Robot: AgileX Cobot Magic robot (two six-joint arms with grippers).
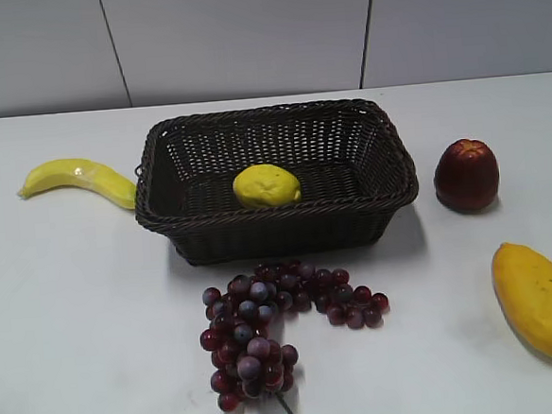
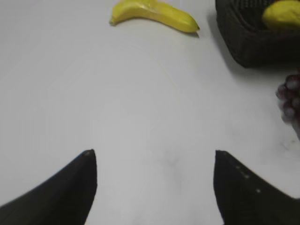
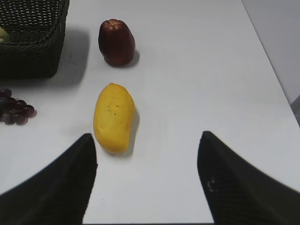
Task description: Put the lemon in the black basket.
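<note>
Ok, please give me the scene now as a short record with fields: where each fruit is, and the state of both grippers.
lemon: inside the black basket, on its floor
banana: on the table, left of the basket
grapes: on the table, in front of the basket
dark red fruit: upright, right of the basket
mango: lying on the table, front right
left gripper: open, holds nothing, above bare table
right gripper: open, holds nothing, fingers near the mango

Left gripper (image 2: 154, 187) spread wide, empty; right gripper (image 3: 147, 178) likewise, both above tabletop.
</note>
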